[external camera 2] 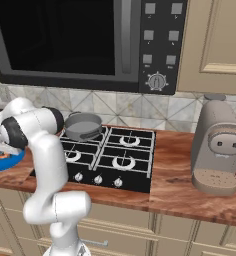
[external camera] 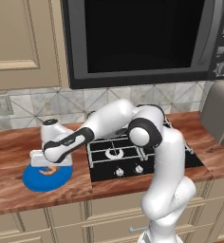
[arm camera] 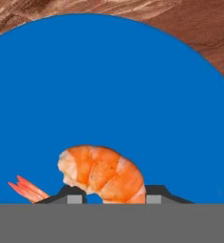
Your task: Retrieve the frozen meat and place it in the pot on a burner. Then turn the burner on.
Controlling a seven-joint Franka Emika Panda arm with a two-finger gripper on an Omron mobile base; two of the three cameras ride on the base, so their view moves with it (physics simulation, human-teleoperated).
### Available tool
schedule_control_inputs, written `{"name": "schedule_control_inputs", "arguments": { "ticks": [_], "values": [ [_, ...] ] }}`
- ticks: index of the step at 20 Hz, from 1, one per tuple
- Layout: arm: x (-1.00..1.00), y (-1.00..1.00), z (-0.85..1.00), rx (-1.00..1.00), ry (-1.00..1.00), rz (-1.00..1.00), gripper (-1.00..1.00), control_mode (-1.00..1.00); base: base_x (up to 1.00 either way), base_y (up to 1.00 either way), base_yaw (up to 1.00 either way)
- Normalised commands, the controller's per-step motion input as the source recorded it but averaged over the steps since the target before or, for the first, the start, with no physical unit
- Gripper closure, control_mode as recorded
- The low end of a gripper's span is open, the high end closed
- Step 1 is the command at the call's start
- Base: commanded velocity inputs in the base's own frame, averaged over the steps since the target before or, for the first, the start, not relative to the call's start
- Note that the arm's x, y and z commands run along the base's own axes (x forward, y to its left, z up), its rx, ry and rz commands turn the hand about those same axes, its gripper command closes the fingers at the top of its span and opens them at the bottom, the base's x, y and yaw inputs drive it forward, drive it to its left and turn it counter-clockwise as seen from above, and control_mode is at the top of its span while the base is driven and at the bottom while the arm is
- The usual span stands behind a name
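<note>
Both tool (arm camera: 111,195) tips flanking frozen meat (arm camera: 102,174)

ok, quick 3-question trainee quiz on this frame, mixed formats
1. True or false: the frozen meat lies on the blue plate.
2. Where does the pot stand? A) back left burner B) front right burner C) on the wooden counter
3. Fill in: the claw has a fingertip on either side of the ____.

Key: 1 true; 2 A; 3 frozen meat.
</note>
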Motion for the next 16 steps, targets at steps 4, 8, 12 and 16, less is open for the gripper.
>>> {"name": "schedule_control_inputs", "arguments": {
  "ticks": [4, 8, 12, 16],
  "values": [
    [0.00, -0.35, 0.10, 0.07, -0.15, -0.19, 1.00, -1.00, 0.00, 0.00, 0.00],
    [-0.05, -0.35, 0.24, 0.05, -0.23, -0.17, 1.00, -1.00, 0.00, 0.00, 0.00],
    [-0.15, -0.42, 0.43, 0.06, -0.24, -0.14, 1.00, -1.00, 0.00, 0.00, 0.00],
    [-0.10, -0.39, 0.70, 0.00, -0.19, -0.03, 1.00, -1.00, 0.00, 0.00, 0.00]
  ]
}}
